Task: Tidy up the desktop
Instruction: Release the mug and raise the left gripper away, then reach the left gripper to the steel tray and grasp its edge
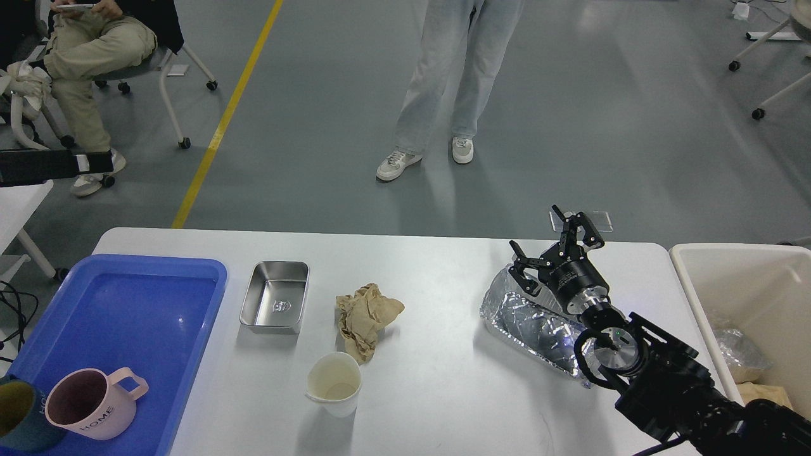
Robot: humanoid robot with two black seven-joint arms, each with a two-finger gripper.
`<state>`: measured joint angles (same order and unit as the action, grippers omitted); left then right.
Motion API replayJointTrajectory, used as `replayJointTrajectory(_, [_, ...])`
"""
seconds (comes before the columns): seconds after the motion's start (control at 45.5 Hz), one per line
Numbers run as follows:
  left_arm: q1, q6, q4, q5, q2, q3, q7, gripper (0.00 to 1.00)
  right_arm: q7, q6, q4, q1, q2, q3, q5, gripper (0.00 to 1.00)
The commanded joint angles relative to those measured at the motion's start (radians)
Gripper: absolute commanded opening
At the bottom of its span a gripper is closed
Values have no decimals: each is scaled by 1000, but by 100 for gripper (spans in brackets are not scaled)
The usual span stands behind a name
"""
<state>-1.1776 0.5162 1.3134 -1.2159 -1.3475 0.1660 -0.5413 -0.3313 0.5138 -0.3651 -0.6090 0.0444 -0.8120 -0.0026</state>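
The white desktop [443, 386] carries a crumpled brown paper [366, 316], a white paper cup [334, 383], an empty steel dish [275, 305] and a long crumpled silver foil package [532, 323] at the right. My right gripper [546, 246] is open, with its fingers spread over the far end of the foil package; I cannot tell whether it touches it. A dark bar [57, 166] at the left edge may be my left arm; its fingers cannot be told apart.
A blue tray [139, 304] at the left holds a pink mug [89, 411] and a teal cup [16, 415]. A cream bin [697, 278] at the right holds foil and brown paper. A person stands beyond the table's far edge.
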Motion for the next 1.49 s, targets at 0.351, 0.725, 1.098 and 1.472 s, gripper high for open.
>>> replayJointTrajectory(0.351, [3,-102,-305,12,309,-120,-14,85,0,-3,0,2,-1,1,1,100])
replayJointTrajectory(0.725, [45,-67,-506,26,588,-235,-28,94,0,-3,2,2,-5,1,0,100])
replayJointTrajectory(1.098, [98,-183,-675,10,760,-328,-11,91,0,-3,5,2,3,1,0,100])
replayJointTrajectory(1.472, [173,-266,-753,3,821,-392,34,89,0,-4,14,3,2,27,-10,100])
